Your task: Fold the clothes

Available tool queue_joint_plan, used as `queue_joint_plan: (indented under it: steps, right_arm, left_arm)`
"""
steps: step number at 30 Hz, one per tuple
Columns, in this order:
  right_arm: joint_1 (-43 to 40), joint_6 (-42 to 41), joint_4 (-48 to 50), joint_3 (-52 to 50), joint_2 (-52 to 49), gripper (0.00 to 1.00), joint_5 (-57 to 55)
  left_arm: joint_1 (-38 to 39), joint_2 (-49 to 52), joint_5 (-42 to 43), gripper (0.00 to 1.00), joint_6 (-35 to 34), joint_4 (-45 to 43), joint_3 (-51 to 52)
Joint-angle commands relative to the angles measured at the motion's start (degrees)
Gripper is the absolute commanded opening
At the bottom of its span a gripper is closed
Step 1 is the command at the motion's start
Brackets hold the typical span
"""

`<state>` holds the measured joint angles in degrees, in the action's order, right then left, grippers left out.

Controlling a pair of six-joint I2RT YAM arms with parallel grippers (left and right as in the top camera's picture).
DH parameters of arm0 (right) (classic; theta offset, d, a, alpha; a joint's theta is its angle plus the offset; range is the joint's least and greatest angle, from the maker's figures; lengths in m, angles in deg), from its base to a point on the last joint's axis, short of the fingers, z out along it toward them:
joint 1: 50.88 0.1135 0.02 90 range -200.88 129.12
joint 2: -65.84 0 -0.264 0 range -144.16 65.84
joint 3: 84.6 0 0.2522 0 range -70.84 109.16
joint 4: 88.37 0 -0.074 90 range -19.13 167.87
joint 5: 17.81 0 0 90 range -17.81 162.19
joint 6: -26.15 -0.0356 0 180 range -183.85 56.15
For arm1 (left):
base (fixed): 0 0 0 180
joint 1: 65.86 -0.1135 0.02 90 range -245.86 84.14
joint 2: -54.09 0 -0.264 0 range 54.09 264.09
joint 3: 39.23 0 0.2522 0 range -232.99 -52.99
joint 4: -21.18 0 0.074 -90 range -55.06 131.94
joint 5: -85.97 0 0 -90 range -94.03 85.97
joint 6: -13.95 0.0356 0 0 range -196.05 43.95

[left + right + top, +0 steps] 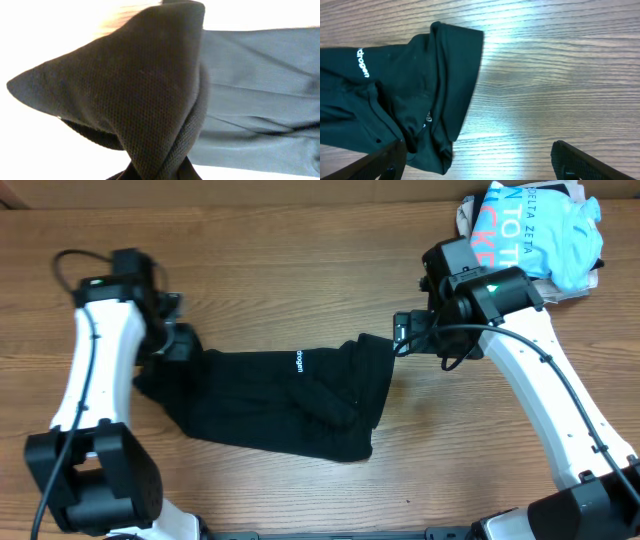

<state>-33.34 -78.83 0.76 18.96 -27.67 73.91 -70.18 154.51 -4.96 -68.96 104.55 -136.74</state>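
Clothes stretched along the table, left gripper clamped on one end, right gripper hanging wide open by the other.

Overhead looks down; both wrist cameras closely face the clothes.

The black garment is matt cloth, a fine pitted knit up close with a smoother, faintly sheened part beside it, on a wood-grain table with a glossy glare; the blue T-shirt at one o'clock is soft printed cloth.
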Motion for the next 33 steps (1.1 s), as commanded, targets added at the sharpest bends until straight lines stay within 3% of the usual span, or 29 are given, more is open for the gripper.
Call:
queue_joint_plan:
  steps: [1,10,12,14,17,25,31,32,33]
  right_arm:
    - [-1.2,0.0,0.4,0.9,0.3,0.96,0.3]
    - [-1.6,0.1,1.2,0.9,0.3,0.96,0.3]
    - [-1.6,0.1,1.5,0.9,0.3,0.96,0.3]
    - [-1.6,0.1,1.7,0.9,0.3,0.96,0.3]
    - [-1.6,0.1,1.6,0.9,0.3,0.96,0.3]
    - [-1.6,0.1,1.8,-0.1,0.1,0.96,2.6]
    - [-1.6,0.0,2.4,-1.4,0.0,0.96,3.1]
    - [-1.6,0.1,2.5,-1.4,0.0,0.96,3.1]
    - [-1.6,0.1,2.7,-1.4,0.0,0.96,3.1]
  left_arm:
    - [5.4,-0.4,2.1,0.07,0.2,-0.2,-1.1]
    - [18.9,-0.4,6.0,0.26,0.1,-2.4,-1.1]
    - [21.2,-0.4,7.8,0.43,0.2,-3.2,-1.1]
    - [23.5,-0.4,10.0,0.79,0.2,-3.7,-1.1]
    - [26.0,-0.4,11.1,1.0,0.2,-3.8,-1.1]
    - [25.0,-0.4,10.8,1.0,-2.9,-2.8,-1.1]
    - [19.9,-0.4,3.6,1.0,-9.8,0.2,-0.7]
    - [18.9,-0.4,3.4,0.94,-10.1,0.2,-0.3]
    - [17.9,-0.4,3.2,0.76,-10.1,0.0,0.2]
